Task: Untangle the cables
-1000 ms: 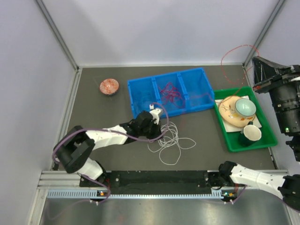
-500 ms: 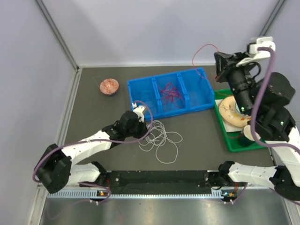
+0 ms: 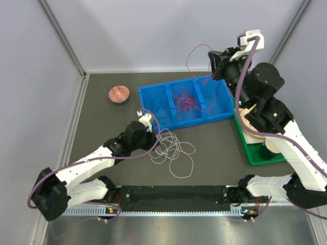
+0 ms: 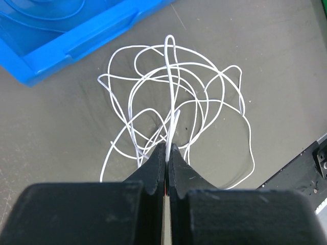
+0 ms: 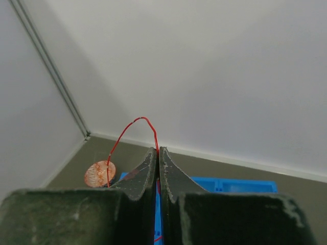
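A white cable lies in loose loops on the dark table in front of the blue bin. My left gripper is shut on a strand of it; the left wrist view shows the white cable running up from between my fingertips. A red cable lies tangled in the bin's middle compartment. One end arcs up to my right gripper, raised high above the bin's right end and shut on the red cable. A blue cable lies in the bin's left compartment.
A small orange patterned dish sits at the far left, also in the right wrist view. A green tray with a plate and cups stands at the right, partly hidden by my right arm. Walls close the back and sides.
My right arm has swung left and toward the bin with the red cable end. My left gripper has drawn back to the left, dragging the white loops with it.
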Controlling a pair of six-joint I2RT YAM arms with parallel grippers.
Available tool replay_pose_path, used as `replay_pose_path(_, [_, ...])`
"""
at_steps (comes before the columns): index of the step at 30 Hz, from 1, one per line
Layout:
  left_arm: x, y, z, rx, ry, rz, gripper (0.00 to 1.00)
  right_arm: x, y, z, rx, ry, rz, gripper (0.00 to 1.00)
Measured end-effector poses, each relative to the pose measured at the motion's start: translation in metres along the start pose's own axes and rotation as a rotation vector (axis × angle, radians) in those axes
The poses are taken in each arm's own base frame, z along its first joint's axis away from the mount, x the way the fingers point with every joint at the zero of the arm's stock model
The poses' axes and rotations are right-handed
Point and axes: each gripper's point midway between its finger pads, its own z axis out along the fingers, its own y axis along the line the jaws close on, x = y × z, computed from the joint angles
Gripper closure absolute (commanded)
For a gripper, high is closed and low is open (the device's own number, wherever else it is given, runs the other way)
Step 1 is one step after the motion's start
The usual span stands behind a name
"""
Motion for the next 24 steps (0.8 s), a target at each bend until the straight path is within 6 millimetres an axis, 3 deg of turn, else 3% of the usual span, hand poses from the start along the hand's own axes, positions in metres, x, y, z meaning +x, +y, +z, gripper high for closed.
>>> replay_pose_path(5, [0.002, 0.001, 0.0, -0.003, 0.009, -0.006, 1.0, 0.019, 0.015, 0.022, -0.038, 0.026, 0.016, 1.0])
replay_pose_path(10, [0.006, -0.003, 0.001, 0.015, 0.03, -0.011, 1.0, 0.038, 0.013, 0.038, -0.03, 0.062, 0.019, 1.0])
replay_pose_path(17, [0.007, -0.005, 0.0, 0.027, 0.038, -0.018, 1.0, 0.035, 0.008, 0.042, -0.031, 0.047, 0.056, 1.0])
replay_pose_path(24, [0.009, -0.008, -0.002, 0.043, 0.048, -0.018, 1.0, 0.039, 0.022, 0.057, -0.083, 0.028, 0.08, 1.0])
